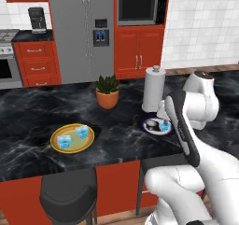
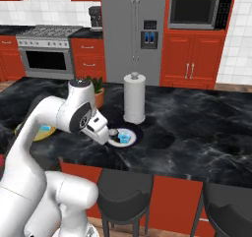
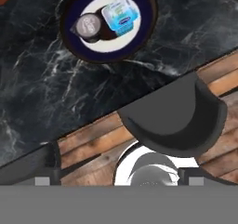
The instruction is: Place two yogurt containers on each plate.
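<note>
- On the desk (image 1: pixel 28 112), your yellow plate (image 1: pixel 72 138) carries two yogurts (image 1: pixel 82 131).
- Your navy plate (image 3: pixel 109 23) holds one blue yogurt (image 3: pixel 121 15) beside a dark-topped cup (image 3: pixel 89 26).
- Jaws: they're open.

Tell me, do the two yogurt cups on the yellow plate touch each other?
Apart. In the left base view, one yogurt cup sits toward the back of the yellow plate and the other cup nearer the front, with a strip of the plate's pale centre between them.
</note>
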{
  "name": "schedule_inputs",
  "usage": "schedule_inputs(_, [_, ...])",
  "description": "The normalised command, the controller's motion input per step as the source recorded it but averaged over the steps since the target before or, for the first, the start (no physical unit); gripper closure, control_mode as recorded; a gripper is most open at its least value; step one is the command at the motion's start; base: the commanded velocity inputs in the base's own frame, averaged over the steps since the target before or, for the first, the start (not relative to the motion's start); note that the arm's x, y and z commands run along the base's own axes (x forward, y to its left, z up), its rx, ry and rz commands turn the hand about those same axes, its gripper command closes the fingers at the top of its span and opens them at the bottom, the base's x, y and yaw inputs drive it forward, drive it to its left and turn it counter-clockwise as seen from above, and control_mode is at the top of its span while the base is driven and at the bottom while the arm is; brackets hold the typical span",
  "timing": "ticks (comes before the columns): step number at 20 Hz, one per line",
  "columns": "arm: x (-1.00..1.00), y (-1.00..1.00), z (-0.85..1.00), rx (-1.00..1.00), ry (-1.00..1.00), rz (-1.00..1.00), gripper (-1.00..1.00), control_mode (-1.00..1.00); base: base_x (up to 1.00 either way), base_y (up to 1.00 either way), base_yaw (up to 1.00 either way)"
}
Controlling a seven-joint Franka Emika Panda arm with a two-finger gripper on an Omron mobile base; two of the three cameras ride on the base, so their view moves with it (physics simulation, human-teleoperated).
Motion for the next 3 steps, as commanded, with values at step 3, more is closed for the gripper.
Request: schedule_inputs(3, [-0.85,0.1,0.15,-0.17,-0.23,0.14,-1.0,-1.0,0.0,0.0,0.0])
